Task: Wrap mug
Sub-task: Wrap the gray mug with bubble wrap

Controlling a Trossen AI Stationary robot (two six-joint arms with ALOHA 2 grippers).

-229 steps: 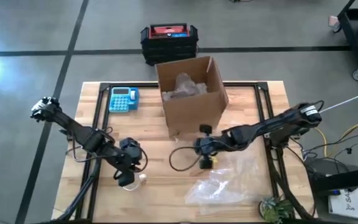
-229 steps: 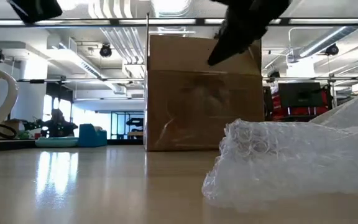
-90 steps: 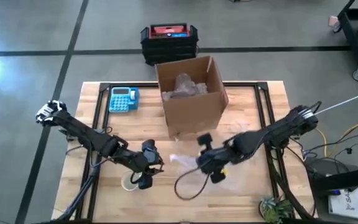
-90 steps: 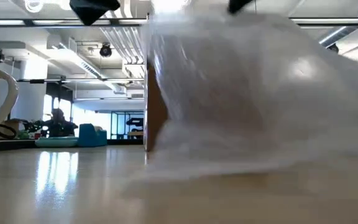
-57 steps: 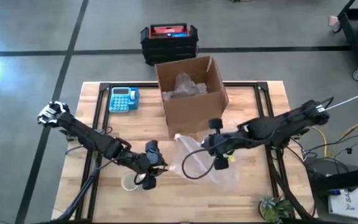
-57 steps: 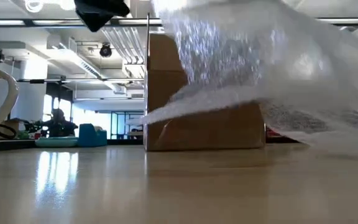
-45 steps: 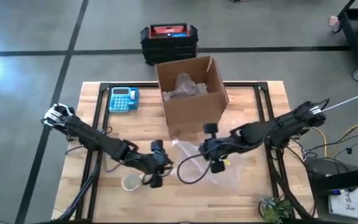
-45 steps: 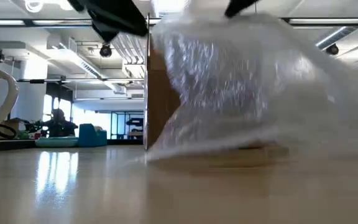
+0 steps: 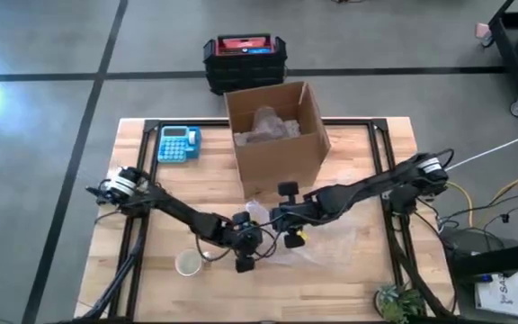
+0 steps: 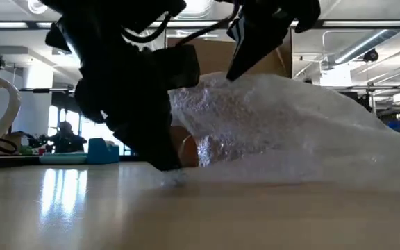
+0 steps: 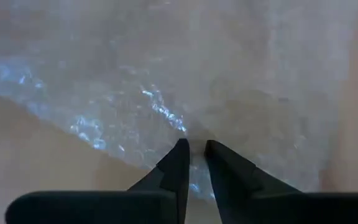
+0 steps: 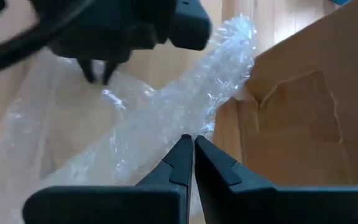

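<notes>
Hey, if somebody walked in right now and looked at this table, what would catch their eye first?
Probably the bubble wrap at the table's middle front, with both hands at it: the left hand at its edge, fingers slightly apart, the right hand pinching a bunched ridge. Behind it stands an open cardboard box, and the mug sits alone, unwrapped.

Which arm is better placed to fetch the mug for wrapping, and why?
Left, probably. The left gripper is at the bubble wrap edge on the mug's side; the right gripper grips the wrap nearer the cardboard box.
</notes>
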